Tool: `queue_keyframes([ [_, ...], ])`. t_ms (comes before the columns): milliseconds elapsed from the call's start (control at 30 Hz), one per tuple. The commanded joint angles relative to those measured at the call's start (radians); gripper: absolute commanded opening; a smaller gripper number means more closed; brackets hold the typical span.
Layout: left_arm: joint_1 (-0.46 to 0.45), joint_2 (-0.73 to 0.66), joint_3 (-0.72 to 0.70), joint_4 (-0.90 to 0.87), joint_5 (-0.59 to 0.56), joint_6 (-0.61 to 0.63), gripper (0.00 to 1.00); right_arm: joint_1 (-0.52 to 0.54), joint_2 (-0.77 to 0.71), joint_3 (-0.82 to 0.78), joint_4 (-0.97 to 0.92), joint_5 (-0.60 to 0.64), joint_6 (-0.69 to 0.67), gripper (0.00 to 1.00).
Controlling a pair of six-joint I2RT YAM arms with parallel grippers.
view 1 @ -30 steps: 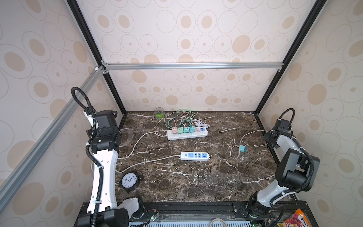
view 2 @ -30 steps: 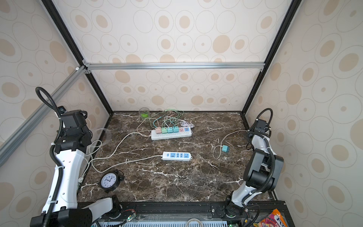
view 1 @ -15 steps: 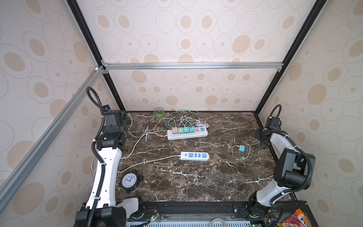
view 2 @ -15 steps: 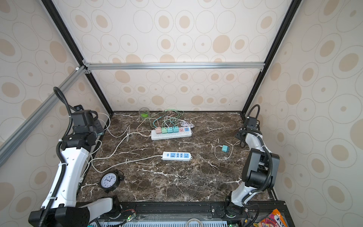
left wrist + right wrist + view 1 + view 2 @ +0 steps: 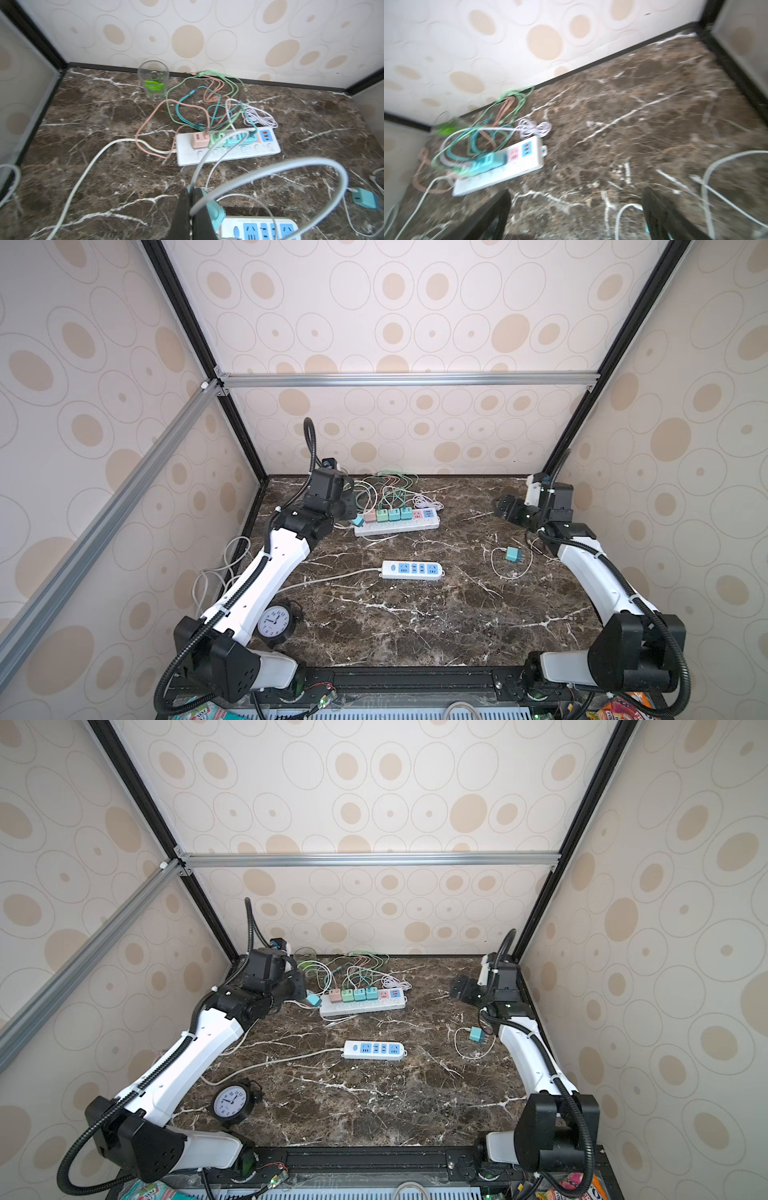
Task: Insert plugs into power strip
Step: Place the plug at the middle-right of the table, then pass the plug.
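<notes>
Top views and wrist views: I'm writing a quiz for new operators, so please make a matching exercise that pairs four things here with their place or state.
Things:
1. left gripper
2. right gripper
3. pink plug
4. alarm clock

Places or states:
A. near the table's front edge
B. open, holding nothing
C. seated in the long power strip
D. shut on a teal plug's cable

Pairs: 1-D, 2-B, 3-C, 4-A
</notes>
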Motion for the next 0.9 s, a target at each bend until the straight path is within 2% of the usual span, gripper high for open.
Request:
queue_keyframes([
  [0,-0.051,0.045,0.054,0.071,0.05,-0.029,0.0,0.125,-0.03,-0.051,0.125,-0.146,-0.119,1.0],
  [167,-0.087,0.103,0.064,0.123,0.117,-0.025,0.0,0.3,-0.025,-0.112,0.202,-0.193,-0.344,1.0],
  [267,-0.105,0.129,0.082,0.138,0.155,-0.011,0.0,0.358,0.017,-0.096,0.186,-0.27,-0.401,1.0],
  [400,-0.117,0.168,0.119,0.114,0.159,-0.015,0.0,0.449,0.096,-0.041,0.155,-0.211,-0.49,1.0],
  [500,-0.123,0.197,0.143,0.095,0.161,-0.023,0.0,0.488,0.162,-0.009,0.205,-0.236,-0.51,0.97],
  [600,-0.125,0.214,0.158,0.086,0.167,-0.029,0.0,0.539,0.218,0.014,0.271,-0.145,-0.579,0.88],
  [867,-0.125,0.211,0.158,0.084,0.191,-0.034,0.0,0.567,0.336,0.011,0.505,0.015,-0.681,0.78],
])
